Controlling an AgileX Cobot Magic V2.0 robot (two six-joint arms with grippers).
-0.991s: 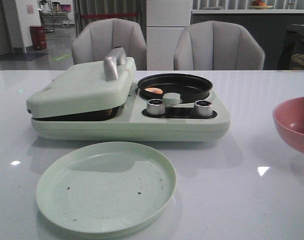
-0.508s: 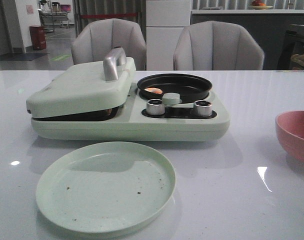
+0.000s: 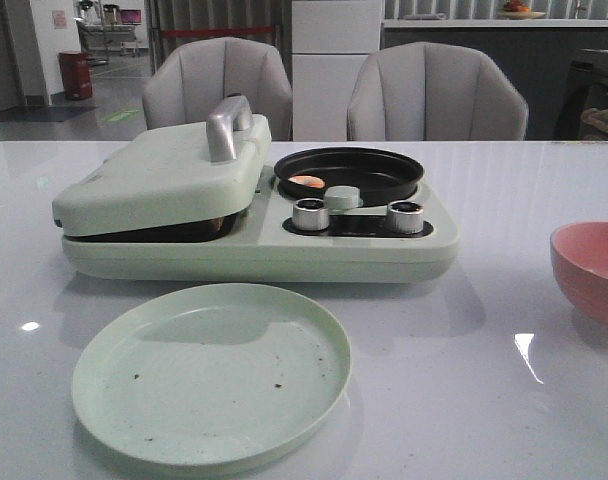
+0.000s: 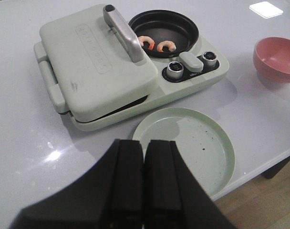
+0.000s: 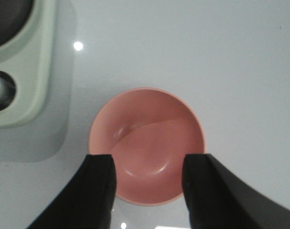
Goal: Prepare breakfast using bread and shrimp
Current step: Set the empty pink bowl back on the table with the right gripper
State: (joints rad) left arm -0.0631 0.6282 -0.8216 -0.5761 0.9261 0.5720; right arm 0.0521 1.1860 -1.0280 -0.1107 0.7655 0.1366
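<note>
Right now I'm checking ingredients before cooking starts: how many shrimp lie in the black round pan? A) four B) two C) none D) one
B: the left wrist view shows two curled orange-pink shrimp side by side in the black round pan, next to the closed lid's handle; the front view hides most of them behind the pan's rim.
</note>
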